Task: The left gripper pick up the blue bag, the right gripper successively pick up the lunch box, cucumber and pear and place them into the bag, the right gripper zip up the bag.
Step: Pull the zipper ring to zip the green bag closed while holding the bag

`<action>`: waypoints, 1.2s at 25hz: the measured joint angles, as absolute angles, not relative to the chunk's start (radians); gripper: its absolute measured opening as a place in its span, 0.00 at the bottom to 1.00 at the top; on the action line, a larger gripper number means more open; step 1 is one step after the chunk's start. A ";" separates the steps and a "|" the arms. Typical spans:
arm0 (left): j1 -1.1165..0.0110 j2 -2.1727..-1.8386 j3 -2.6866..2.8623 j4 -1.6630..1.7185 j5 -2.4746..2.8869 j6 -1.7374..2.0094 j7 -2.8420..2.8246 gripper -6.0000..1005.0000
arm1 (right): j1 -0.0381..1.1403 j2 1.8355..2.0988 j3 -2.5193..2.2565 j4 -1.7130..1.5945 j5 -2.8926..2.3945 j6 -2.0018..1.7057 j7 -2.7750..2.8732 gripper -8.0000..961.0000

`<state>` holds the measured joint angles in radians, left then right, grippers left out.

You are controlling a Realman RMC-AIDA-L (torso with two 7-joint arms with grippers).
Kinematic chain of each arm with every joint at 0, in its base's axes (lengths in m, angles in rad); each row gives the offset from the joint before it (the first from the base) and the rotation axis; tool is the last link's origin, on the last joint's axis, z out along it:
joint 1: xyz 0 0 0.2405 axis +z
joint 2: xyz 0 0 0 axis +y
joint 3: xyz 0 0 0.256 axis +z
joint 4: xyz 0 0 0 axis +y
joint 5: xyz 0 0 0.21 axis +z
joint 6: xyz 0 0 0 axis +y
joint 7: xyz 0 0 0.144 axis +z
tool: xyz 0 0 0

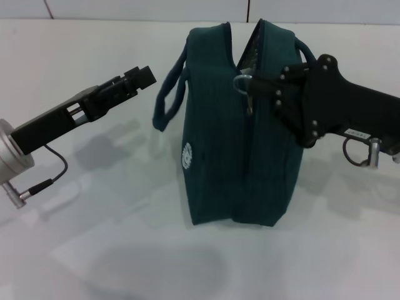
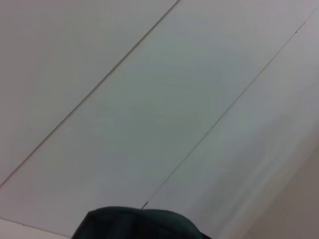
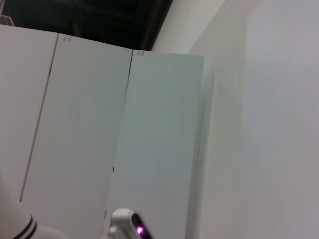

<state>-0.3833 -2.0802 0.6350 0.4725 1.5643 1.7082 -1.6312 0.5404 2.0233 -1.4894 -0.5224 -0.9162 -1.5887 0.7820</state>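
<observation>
- White tabletop (image 1: pixel 125 262) fills the scene, with white wall panels (image 1: pixel 144 9) behind.
- Left gripper (image 1: pixel 142 77) hovers beside the bag's handle, apart from it; whether its jaws are parted is unclear.
- Blue bag (image 1: pixel 215 144) stands upright at centre, contents hidden.
- Right gripper (image 1: pixel 253 84) is clenched on the zipper ring (image 1: pixel 242 84) atop the bag.

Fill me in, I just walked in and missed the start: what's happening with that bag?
The blue bag stands upright on the white table. The right gripper is at the ring-pull zipper on top of the bag, apparently zipping it; the top looks slightly open toward the back. The left gripper hovers beside the near handle, not touching it. No lunch box, cucumber or pear is visible outside the bag.
</observation>
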 joint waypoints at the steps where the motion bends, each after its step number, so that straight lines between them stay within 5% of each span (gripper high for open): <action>1: -0.382 -2.080 0.635 0.473 1.564 1.708 -1.631 0.84 | 0.542 2.022 -1.485 -0.525 -0.913 -1.588 0.782 0.02; 30: -0.302 -2.057 0.643 0.526 1.583 1.716 -1.643 0.84 | 0.679 2.028 -1.731 -0.517 -0.818 -1.402 0.769 0.02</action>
<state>-0.3015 -2.0565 0.6426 0.5259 1.5829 1.7164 -1.6430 0.6786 2.0278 -1.7311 -0.5167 -0.8179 -1.4025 0.7688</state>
